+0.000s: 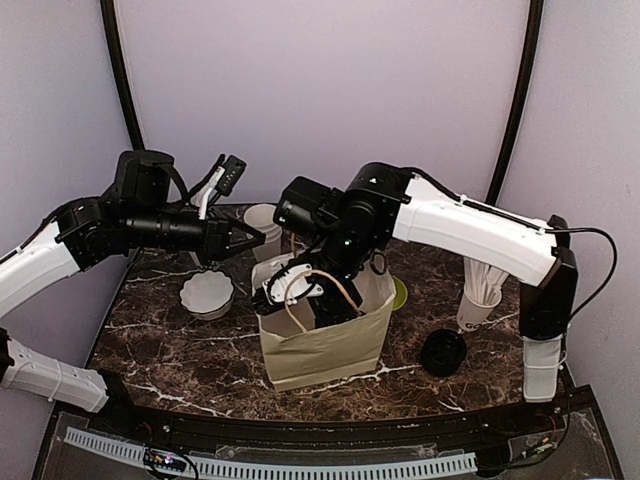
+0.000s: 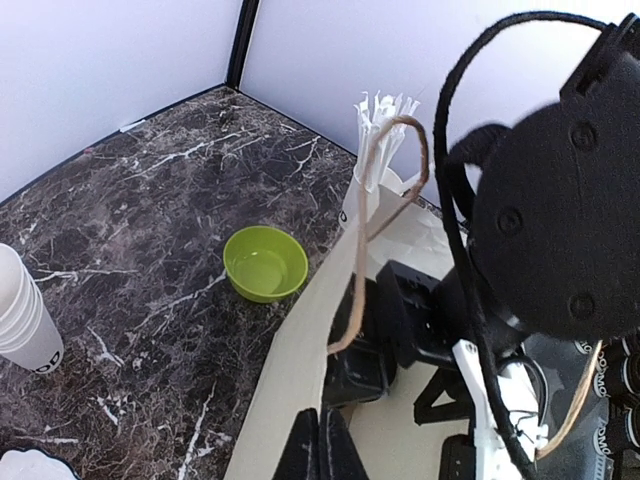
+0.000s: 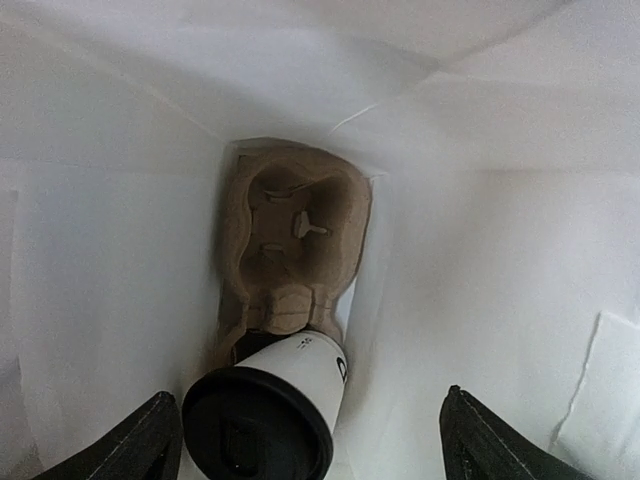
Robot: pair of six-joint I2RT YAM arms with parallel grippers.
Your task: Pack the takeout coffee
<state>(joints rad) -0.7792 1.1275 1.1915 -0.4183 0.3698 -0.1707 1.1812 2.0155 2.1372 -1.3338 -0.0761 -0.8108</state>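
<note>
A brown paper bag [image 1: 325, 345] stands open mid-table. Inside it, one takeout coffee [image 3: 300, 385], a white cup with a black lid [image 3: 255, 432], leans tilted against the near end of a brown cardboard carrier [image 3: 295, 235]. My right gripper [image 3: 315, 450] is down in the bag [image 3: 480, 250], open, its fingers [image 3: 150, 440] wide on either side of the cup without touching it. My left gripper [image 2: 322, 445] is shut right at the bag's rim [image 2: 300, 340]. Whether paper is pinched between its fingers I cannot tell. From above, it [image 1: 255, 238] hovers at the bag's back left corner.
A lime-green bowl [image 2: 265, 262] sits just behind the bag. A white cup full of white sticks [image 1: 483, 290] and a black lid stack [image 1: 443, 352] stand to the right. On the left are a white fluted bowl [image 1: 207, 292] and stacked white cups [image 1: 262, 222].
</note>
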